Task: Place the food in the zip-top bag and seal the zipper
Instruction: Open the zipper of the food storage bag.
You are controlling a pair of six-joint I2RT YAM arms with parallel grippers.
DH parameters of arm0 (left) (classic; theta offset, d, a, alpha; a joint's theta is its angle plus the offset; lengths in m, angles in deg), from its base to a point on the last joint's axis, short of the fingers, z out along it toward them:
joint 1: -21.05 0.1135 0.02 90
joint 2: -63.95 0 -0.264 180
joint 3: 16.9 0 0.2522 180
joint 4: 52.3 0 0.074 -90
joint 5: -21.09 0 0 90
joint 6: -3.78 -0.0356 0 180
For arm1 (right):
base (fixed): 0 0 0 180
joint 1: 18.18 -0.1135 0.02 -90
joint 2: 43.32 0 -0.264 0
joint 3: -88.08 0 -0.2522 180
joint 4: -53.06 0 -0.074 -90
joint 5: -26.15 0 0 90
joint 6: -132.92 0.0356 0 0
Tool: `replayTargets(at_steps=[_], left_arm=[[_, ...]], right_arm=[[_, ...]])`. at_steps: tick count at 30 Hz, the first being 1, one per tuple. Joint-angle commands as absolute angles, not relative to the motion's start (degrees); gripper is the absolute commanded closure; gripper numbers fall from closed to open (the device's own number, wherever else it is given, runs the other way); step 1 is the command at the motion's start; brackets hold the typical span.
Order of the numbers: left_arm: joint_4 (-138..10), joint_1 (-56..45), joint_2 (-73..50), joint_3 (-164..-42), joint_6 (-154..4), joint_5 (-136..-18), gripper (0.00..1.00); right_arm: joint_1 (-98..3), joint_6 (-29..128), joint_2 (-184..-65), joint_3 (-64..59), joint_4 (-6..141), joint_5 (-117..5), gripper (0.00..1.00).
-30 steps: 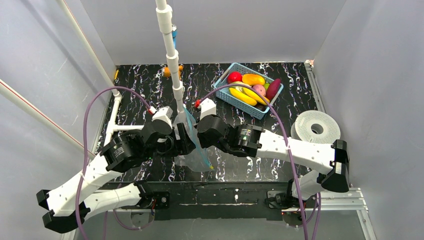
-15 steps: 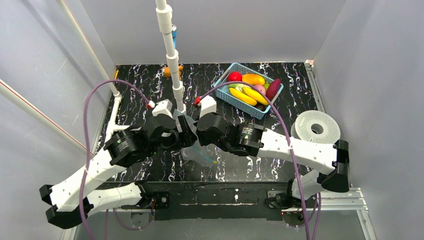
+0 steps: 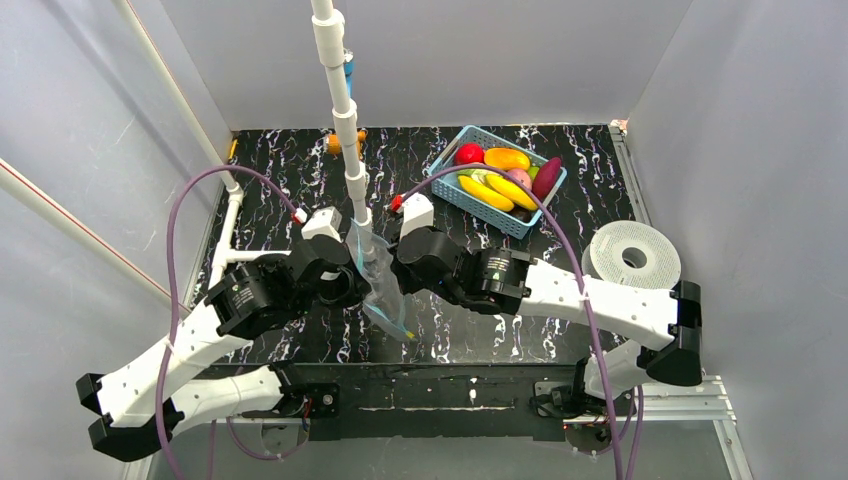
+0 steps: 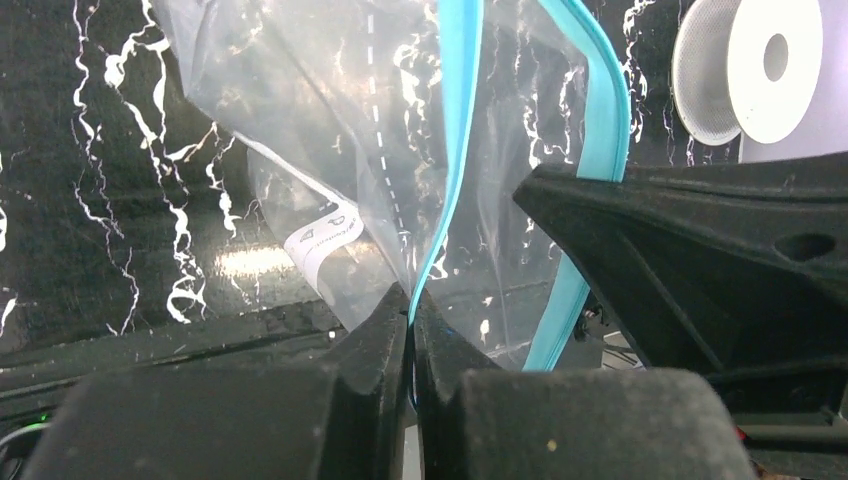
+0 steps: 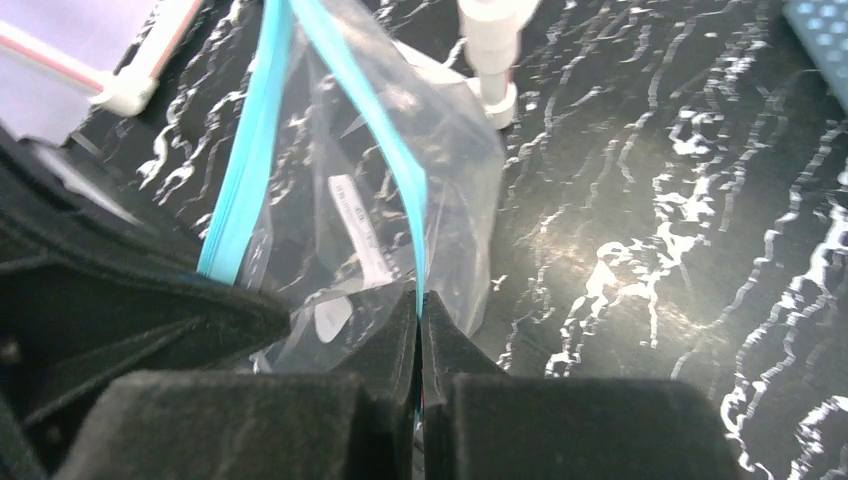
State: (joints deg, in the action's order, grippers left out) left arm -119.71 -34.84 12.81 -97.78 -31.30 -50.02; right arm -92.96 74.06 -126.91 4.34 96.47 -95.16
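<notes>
The zip-top bag point(image 3: 381, 287) hangs clear and crinkly between my two grippers near the table's middle. My left gripper point(image 4: 411, 296) is shut on one side of the teal zipper point(image 4: 456, 150). The other side of the rim point(image 4: 606, 140) curves away to the right. My right gripper point(image 5: 419, 295) is shut on the opposite zipper strip point(image 5: 394, 150), so the bag's mouth is held apart. A white label point(image 5: 358, 225) shows through the plastic. The food point(image 3: 505, 176), bananas, mango, red and purple pieces, lies in the light-blue basket point(image 3: 447, 195) at the back right.
A white pipe pole point(image 3: 341, 110) rises just behind the bag, its foot point(image 5: 492, 55) close to the plastic. A white spool point(image 3: 632, 258) lies at the right edge. A small orange item point(image 3: 333, 143) sits at the back.
My left gripper, open a moment ago, has shut on the bag's teal rim. The bag has shifted slightly and its mouth is now held from both sides.
</notes>
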Motion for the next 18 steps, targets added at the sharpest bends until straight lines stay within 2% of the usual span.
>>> replayTargets(at_steps=[1,6,12,16,18], left_arm=[[-125.5,-34.9,14.4,-101.6,-32.4,-48.1,1.00],[-130.5,-34.9,14.8,-107.4,-31.4,-47.6,1.00],[-124.8,-34.9,15.3,-99.0,-27.4,-46.3,1.00],[-122.7,-34.9,12.3,-95.7,-26.0,-45.3,1.00],[-123.2,-34.9,10.2,-95.9,-25.6,-44.1,1.00]], right_arm=[[-91.0,72.3,-123.6,2.5,91.7,-85.2,0.99],[-84.1,74.1,-120.9,-4.7,80.6,-59.1,0.99],[-77.2,80.2,-123.5,-9.4,74.0,-41.6,0.97],[-74.0,79.0,-122.7,-12.8,75.0,-41.0,0.83],[-71.8,77.1,-120.7,-13.7,76.5,-40.8,0.72]])
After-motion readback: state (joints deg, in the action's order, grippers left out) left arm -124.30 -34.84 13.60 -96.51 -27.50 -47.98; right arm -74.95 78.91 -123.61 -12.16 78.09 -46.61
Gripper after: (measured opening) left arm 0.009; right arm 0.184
